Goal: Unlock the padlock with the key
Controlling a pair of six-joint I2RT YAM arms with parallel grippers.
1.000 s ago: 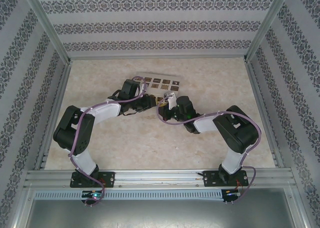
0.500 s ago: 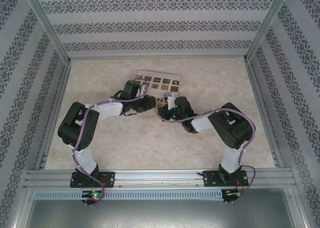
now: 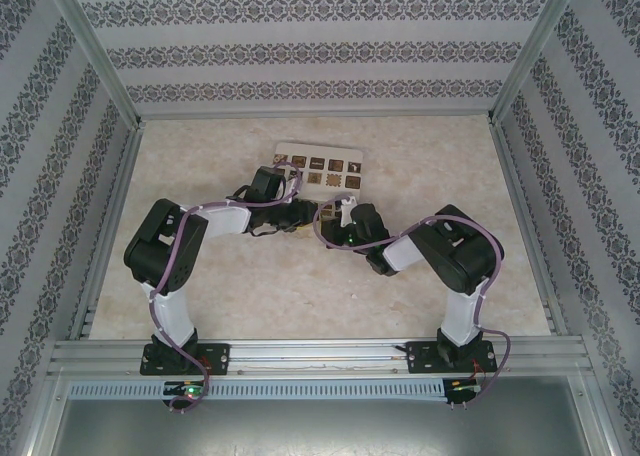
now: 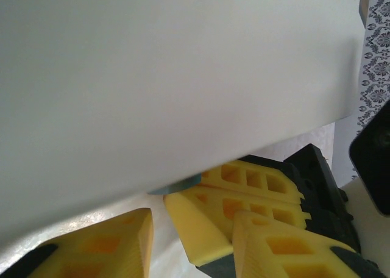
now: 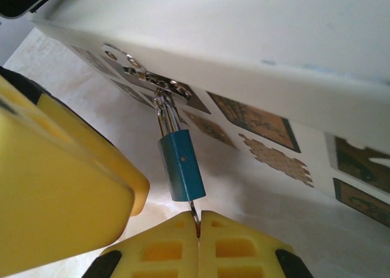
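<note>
Blue is the colour of the padlock (image 5: 181, 165) body. In my right wrist view its thin silver shackle (image 5: 164, 116) is hooked through a silver hasp (image 5: 146, 77) at the edge of the cream box (image 5: 262, 28).

1. Container. The box lies flat on the tabletop (image 3: 300, 286), towards the far side, with its face of dark square pictures (image 5: 256, 122) turned up. I cannot see inside it, so I can say nothing of its contents.

2. Right gripper (image 5: 198, 222). Its yellow fingers (image 5: 244, 247) are pressed together on the thin metal blade of the key (image 5: 194, 213). The blade runs from the fingertips straight into the underside of the padlock body (the lock end away from the shackle).

3. Left gripper (image 4: 194, 220). Its yellow fingers (image 4: 109, 241) stand spread, close under the plain cream side of the box. The right gripper's closed fingertips lie just beyond the gap.

4. Position. From the overhead camera, both arms reach inward and meet at the near edge of the box, left gripper on the left and right gripper on the right. The padlock sits between them, too small for me to make out from there.
</note>
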